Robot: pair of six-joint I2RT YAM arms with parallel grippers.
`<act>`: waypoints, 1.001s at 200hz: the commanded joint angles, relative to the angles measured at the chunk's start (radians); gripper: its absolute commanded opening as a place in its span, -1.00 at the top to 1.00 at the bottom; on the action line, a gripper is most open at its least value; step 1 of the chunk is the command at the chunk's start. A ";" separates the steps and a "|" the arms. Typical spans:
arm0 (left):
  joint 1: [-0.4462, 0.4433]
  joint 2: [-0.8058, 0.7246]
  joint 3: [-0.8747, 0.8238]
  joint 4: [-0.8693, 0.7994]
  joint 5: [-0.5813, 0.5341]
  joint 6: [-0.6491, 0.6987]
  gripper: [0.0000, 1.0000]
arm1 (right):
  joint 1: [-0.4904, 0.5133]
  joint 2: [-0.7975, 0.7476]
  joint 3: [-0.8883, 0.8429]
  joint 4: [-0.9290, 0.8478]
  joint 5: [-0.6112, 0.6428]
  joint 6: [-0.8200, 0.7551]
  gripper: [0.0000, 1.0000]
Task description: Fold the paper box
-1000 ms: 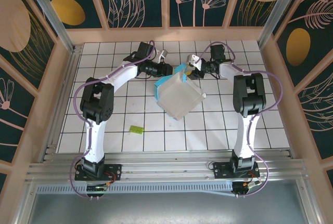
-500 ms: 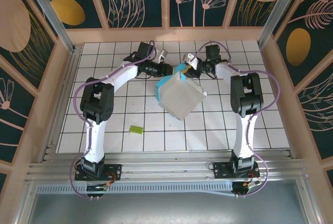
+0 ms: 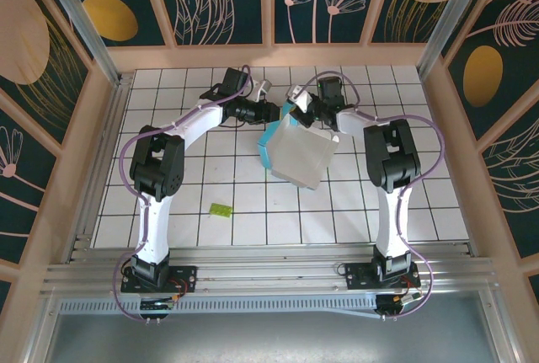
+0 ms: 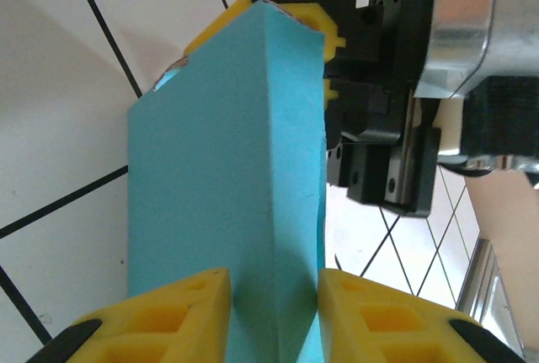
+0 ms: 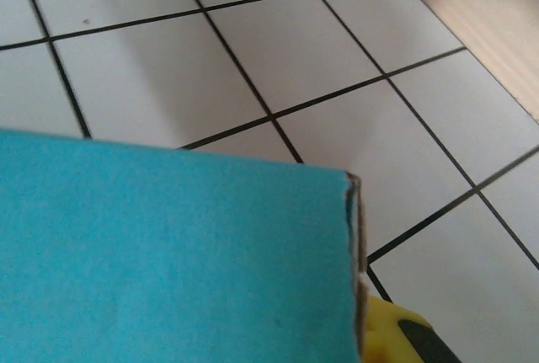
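The paper box (image 3: 299,157) sits at the far middle of the tiled table (image 3: 438,203), between the two arms. Its broad white face is turned up and a turquoise wall stands along its left edge. By this look the fold is partly made and not finished. The left wrist view shows a sharp crease running up the box (image 4: 227,211), so at least one wall has been bent. No closed lid or tucked flap can be seen, and those likely remain. The left gripper (image 4: 271,300) stands part open around the blue card at that crease, not pinching it. The right gripper (image 3: 292,107) is at the box's far corner with a yellow finger (image 5: 392,329) against the card edge (image 5: 168,253). Whether it clamps the card cannot be told. A lime-green scrap (image 3: 221,209) lies well apart, nearer the arm bases.
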State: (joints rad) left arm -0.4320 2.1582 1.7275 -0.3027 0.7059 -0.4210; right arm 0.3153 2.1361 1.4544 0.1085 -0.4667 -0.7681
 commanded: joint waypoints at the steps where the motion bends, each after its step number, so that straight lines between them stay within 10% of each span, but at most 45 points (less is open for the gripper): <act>1: -0.002 0.011 -0.015 -0.012 0.011 -0.009 0.35 | 0.022 0.001 -0.074 0.063 0.183 0.064 0.73; 17: -0.002 0.011 -0.014 -0.011 0.012 -0.011 0.35 | 0.031 0.001 -0.081 0.060 0.182 0.060 0.50; 66: -0.002 0.012 -0.017 -0.009 0.011 -0.016 0.35 | 0.033 0.018 -0.068 0.052 0.178 0.062 0.76; 94: -0.002 0.012 -0.019 -0.006 0.012 -0.018 0.35 | 0.034 0.022 -0.052 0.003 0.167 0.047 0.40; 200: -0.002 -0.105 -0.113 0.140 -0.030 -0.051 0.28 | 0.035 0.024 -0.035 0.001 0.153 0.054 0.93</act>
State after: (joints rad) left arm -0.4320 2.1448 1.6794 -0.2268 0.6987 -0.4500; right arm 0.3496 2.1498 1.4197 0.1162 -0.3225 -0.7147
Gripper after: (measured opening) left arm 0.332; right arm 0.080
